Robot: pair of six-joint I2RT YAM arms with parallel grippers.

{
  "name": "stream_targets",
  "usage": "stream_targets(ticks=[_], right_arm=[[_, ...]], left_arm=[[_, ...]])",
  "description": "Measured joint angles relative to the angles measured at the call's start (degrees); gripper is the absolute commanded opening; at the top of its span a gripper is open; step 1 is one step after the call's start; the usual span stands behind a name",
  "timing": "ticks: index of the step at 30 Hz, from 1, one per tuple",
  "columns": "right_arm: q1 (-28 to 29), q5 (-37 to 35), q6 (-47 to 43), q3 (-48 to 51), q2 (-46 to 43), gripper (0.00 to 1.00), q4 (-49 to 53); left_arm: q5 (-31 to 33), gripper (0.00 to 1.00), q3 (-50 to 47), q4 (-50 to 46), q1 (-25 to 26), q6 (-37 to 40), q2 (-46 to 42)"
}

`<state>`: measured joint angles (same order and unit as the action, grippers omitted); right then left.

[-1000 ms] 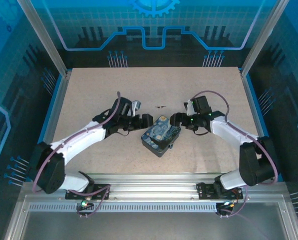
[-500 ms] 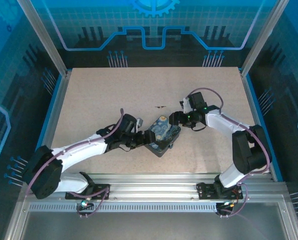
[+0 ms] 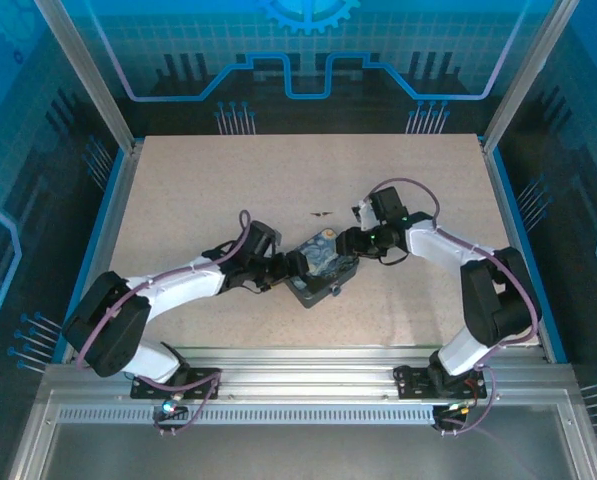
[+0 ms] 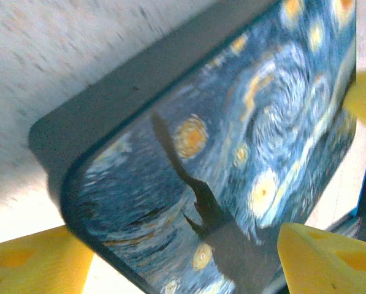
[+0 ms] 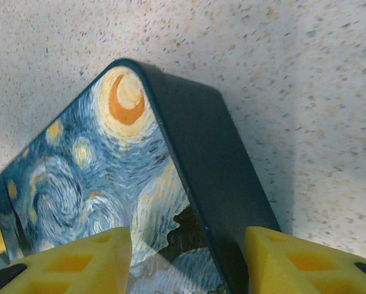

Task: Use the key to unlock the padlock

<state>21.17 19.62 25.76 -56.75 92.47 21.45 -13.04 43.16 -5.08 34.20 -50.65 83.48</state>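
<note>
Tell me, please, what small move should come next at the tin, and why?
Probably close the right tool on the tin: its fingers straddle the tin's end without clearly clamping it, the left tool brackets the opposite corner, and the lid looks shut.

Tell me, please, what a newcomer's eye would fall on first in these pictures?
The tin printed with a swirling blue night sky stands out first, lying near the middle of the pale table. The left gripper and the right gripper sit at its opposite ends. In both wrist views, bright yellow fingers stand spread to either side of a tin corner.
</note>
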Motion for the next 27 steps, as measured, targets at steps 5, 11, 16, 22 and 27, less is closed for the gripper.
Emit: stream_targets(ticks=[5,11,16,22,27], right_arm=[[2.99,0.85,1.44,-3.02,3.8,0.51,-0.59],[6.01,1.03,3.02,-8.24,8.85,0.52,-2.03],[7.37,1.09,4.33,-11.1,11.58,0.53,-3.02],[7.37,0.61,5.18,-14.84,14.47,0.54,-2.78],[6.97,-0.13,5.42,-18.82,17.35,0.54,-1.99]], left_arm=[[1.6,0.77,0.63,-1.36,-4.94,1.53,0.0],[2.89,0.75,1.27,-3.32,-10.1,3.61,-0.07],[3.93,0.75,3.8,-5.55,-13.25,5.79,0.74],[5.66,0.73,11.69,-7.74,-15.5,9.25,7.1],[7.3,0.72,17.97,-9.16,-16.59,11.63,12.68]])
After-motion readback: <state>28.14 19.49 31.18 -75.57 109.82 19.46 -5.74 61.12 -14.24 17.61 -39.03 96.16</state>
